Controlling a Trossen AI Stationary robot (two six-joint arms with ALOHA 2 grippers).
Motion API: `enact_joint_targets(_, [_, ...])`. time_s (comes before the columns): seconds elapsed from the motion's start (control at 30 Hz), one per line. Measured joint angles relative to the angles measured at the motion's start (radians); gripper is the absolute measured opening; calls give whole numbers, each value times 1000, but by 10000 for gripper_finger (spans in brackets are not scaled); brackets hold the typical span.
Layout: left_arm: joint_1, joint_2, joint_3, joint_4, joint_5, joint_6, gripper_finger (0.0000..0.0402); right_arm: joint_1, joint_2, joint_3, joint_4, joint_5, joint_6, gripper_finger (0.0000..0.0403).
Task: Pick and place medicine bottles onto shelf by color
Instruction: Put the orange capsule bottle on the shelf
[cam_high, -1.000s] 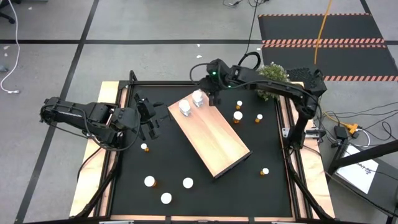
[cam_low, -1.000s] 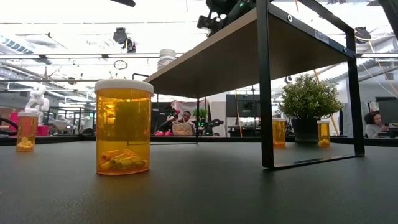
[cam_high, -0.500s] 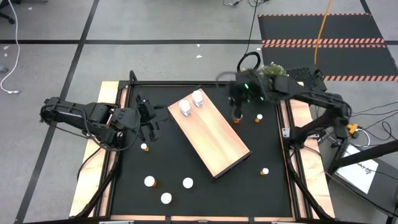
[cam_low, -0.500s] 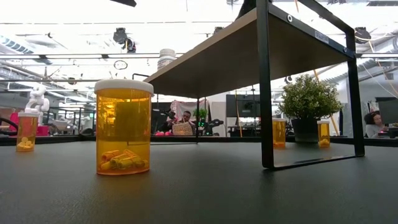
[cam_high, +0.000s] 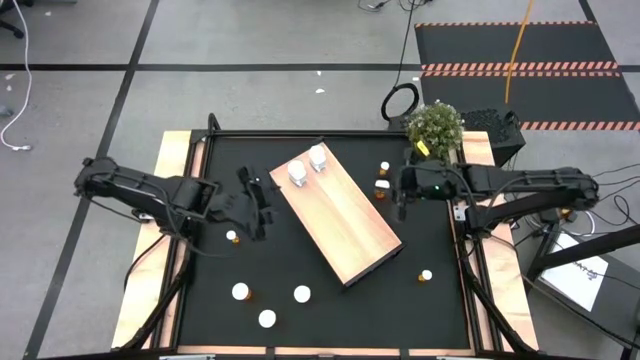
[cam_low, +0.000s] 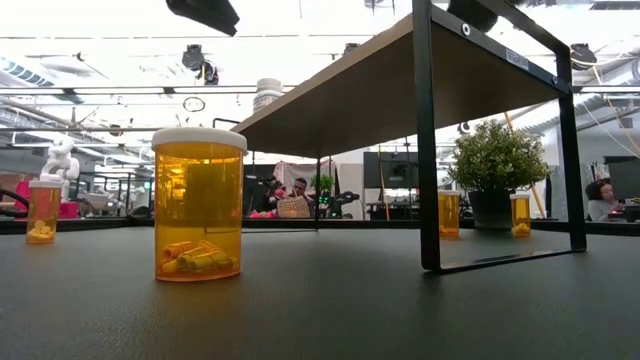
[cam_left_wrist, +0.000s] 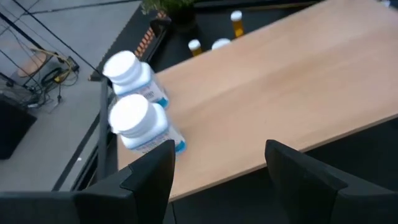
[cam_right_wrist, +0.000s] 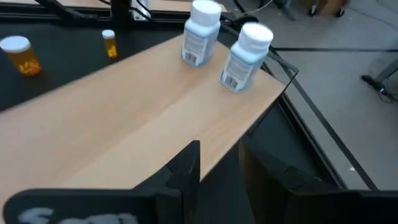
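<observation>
Right end effector (cam_high: 402, 198) now off smooth light-wood shelf (cam_high: 345, 220).

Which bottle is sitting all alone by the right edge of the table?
Start at the big light-wood shelf board lying slantwise on the black tabletop. Look past its near right corner, toward the table's right edge: one tiny orange bottle with a white cap stands alone there, far from every other bottle.
</observation>
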Motion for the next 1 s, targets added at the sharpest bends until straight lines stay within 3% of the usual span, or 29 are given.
enact_joint_targets(0.23, [-41,60,0,-34,46,-115,248,-1,-87,-146,91,0,-53,105])
enact_joint_targets(0.67, [-189,101,0,-127,47,-330,248,-1,-141,-148,51,48,-33,105])
enact_joint_targets(1.0, [-314,186,0,-32,39,-399,248,-1,-140,-148,64,48,-29,105])
